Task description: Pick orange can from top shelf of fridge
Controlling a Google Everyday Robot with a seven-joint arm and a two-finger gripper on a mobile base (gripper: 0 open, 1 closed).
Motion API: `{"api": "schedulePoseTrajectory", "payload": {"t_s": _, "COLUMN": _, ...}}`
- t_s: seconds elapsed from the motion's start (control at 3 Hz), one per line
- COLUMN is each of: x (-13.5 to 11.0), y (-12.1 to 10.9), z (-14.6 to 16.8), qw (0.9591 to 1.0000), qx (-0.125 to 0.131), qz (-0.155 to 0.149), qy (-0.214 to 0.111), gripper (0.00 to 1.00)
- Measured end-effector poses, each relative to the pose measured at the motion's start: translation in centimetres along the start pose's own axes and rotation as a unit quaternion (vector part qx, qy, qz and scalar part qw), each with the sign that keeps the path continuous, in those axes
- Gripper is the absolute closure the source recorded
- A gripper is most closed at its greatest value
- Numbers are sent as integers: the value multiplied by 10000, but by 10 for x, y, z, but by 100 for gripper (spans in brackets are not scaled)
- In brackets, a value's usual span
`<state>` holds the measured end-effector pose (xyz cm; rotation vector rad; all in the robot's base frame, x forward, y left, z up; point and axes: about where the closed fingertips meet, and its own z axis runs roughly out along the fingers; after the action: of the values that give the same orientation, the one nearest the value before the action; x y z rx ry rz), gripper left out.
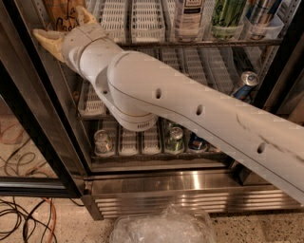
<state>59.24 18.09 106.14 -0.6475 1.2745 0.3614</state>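
Your arm reached from 4 o'clock to 10 o'clock. The tool (61,23) was at the orange can (64,10), which stood upright, long axis vertical, on the fridge's (190,190) top shelf (199,43). Whether the tool was clenched: no.

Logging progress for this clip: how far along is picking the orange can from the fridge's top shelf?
Done: the arm is inside the fridge. In hand: the gripper sits at the orange can on the top shelf; not yet grasped. Left: grasp the can and lift it out.
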Motion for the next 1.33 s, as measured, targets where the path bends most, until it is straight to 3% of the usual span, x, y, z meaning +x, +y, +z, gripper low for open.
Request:
{"api": "schedulePoseTrajectory", "payload": {"t_s": 1.0, "x": 5, "y": -16, "z": 38, "qw": 9998, "qx": 158, "qz": 71, "qy": -94, "gripper": 36}}
{"api": "schedulePoseTrajectory", "payload": {"t_s": 1.33, "x": 8, "y": -15, "z": 41, "qw": 9997, "qx": 164, "qz": 122, "qy": -127, "gripper": 44}}
